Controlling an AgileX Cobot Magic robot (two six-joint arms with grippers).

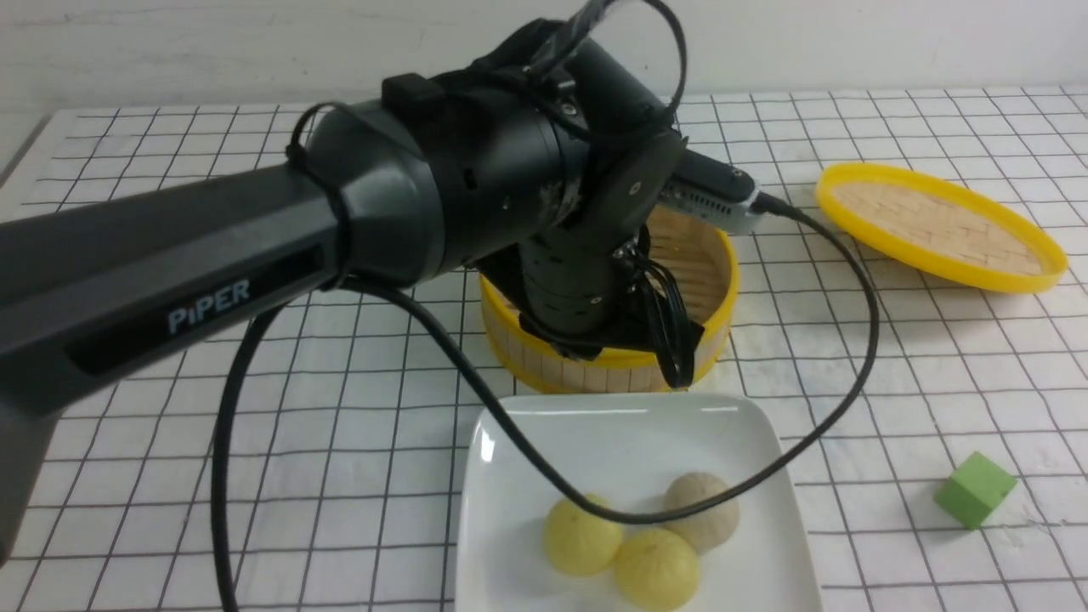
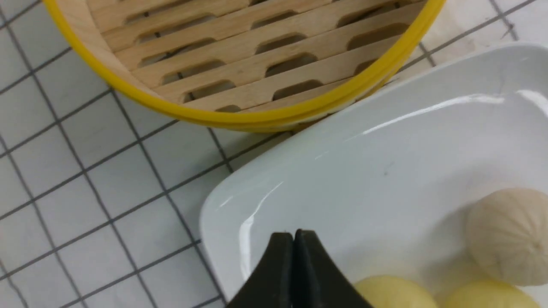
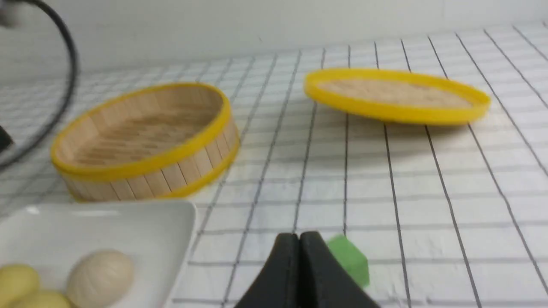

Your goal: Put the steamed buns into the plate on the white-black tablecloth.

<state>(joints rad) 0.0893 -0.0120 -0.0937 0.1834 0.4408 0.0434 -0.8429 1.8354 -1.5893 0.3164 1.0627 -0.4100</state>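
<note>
Three steamed buns (image 1: 582, 544) on the plate (image 1: 646, 438), left fingers (image 2: 278, 269) pressed together near them, right fingers (image 3: 284, 269) likewise, well apart

Place: a robot lab bench laid out like a dining table
Surface: a white cloth (image 1: 952, 382) with a thin black grid, slightly wrinkled, covers the tabletop
Backdrop: a plain pale wall (image 1: 850, 42) right behind it
Machinery: a dark robot arm (image 1: 212, 255) lettered PiPER, with a loose black cable (image 1: 219, 493)
Props: a steamer basket (image 1: 586, 374), its lid (image 1: 939, 225), a plate (image 1: 629, 433) with three buns (image 1: 656, 568), a green cube (image 1: 975, 489)
</note>
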